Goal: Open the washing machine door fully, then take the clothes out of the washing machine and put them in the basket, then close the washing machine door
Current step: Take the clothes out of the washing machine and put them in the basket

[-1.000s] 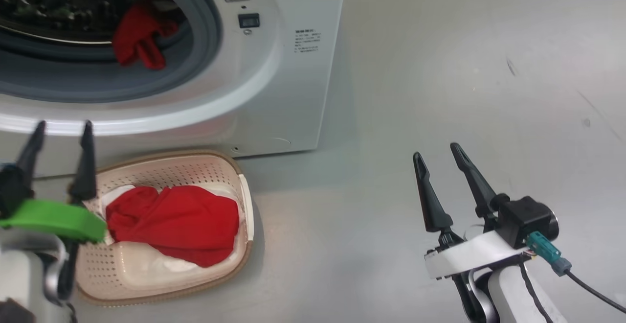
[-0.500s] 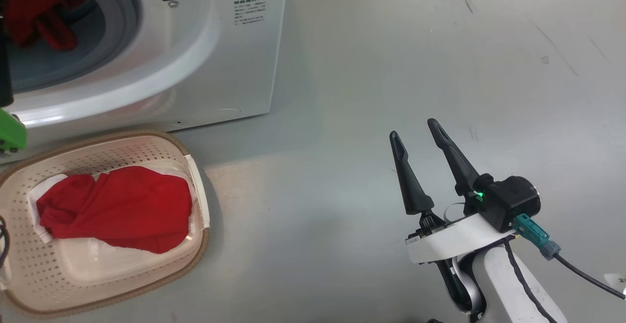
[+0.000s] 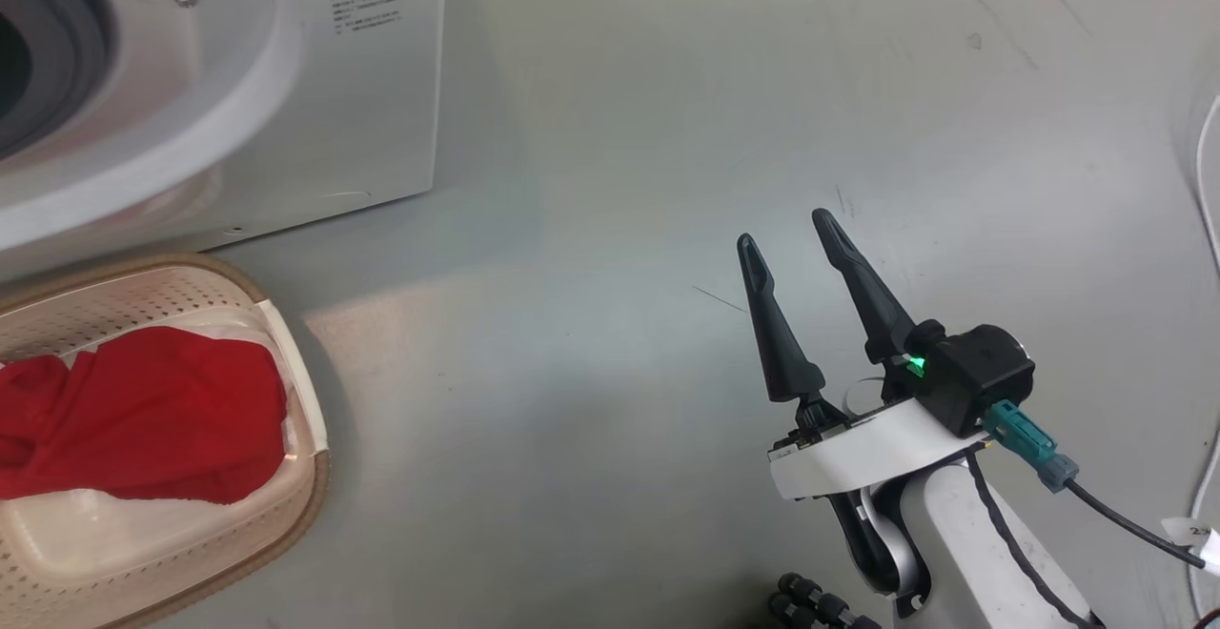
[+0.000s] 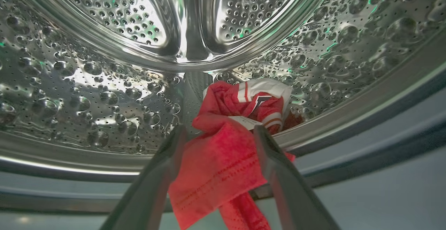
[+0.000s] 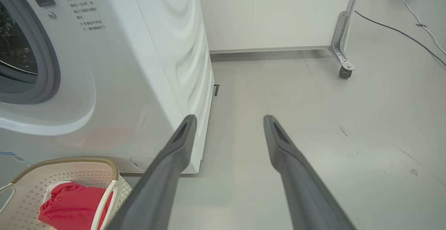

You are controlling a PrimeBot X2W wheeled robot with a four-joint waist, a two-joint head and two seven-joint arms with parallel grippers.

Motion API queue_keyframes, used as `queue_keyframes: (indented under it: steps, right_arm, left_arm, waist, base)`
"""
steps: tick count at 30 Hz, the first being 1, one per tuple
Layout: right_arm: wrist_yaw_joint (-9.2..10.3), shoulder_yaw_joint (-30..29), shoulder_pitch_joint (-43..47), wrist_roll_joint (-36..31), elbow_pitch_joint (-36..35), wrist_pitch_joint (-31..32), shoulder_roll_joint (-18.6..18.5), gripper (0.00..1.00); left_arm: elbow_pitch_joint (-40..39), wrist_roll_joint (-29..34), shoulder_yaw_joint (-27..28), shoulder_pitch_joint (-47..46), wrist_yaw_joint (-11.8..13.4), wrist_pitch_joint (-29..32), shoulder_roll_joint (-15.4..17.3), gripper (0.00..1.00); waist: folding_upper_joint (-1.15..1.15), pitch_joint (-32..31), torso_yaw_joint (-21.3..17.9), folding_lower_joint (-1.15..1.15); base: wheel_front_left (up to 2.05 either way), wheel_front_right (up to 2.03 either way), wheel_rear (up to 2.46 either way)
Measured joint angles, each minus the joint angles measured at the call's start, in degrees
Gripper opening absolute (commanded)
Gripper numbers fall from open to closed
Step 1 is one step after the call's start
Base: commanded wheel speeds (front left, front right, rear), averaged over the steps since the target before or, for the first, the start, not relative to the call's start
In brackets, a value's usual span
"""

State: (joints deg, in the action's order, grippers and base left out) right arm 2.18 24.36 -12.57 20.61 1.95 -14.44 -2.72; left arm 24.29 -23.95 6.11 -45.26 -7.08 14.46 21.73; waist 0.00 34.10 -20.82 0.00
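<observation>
The pale grey floor (image 3: 591, 181) is stretching smooth and faintly glossy across the room, showing dark scuffs and fine scratches. The washing machine (image 5: 156, 66) is standing on it and throwing a soft shadow to one side. Past the machine, in the right wrist view, a white panel (image 5: 271, 14) is standing on a metal leg with a small castor (image 5: 345, 72), and a dark cable (image 5: 397, 32) is trailing over the floor beyond it. The basket (image 3: 124, 303) is sitting on the floor just in front of the machine, holding a red garment (image 3: 143, 419). The right gripper (image 3: 783, 231) is hovering over bare floor well apart from the basket, its jaws spread with nothing between them. The left gripper (image 4: 220, 129) is hanging at the mouth of the steel drum (image 4: 87, 76), jaws spread wide on either side of the clothes (image 4: 223, 167), a red and white piece that is draping over the drum's front lip. Whether the fingers are touching the fabric I cannot tell.
</observation>
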Motion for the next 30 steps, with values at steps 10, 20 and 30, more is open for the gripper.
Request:
queue_keyframes:
  steps: [10,20,30]
  right_arm:
    - [1.03,1.2,-1.0,0.8,-0.4,0.0,0.1,1.00]
    - [1.52,2.0,-1.1,1.1,-0.5,0.0,0.1,1.00]
    - [2.08,2.2,-2.3,1.1,-0.7,0.0,0.1,1.00]
  left_arm:
    - [6.5,0.9,-0.5,-4.9,2.3,4.1,1.3,1.00]
    - [10.9,2.0,-0.9,-9.3,3.8,6.2,2.1,1.00]
    - [14.1,2.4,-2.3,-11.6,3.8,6.6,2.1,0.00]
  waist:
    - [0.00,1.9,-2.9,0.00]
    - [0.00,2.7,-3.7,0.00]
    - [0.00,3.2,-4.0,0.00]
  base:
    - [0.00,0.00,0.00]
    - [0.00,0.00,0.00]
    - [0.00,0.00,0.00]
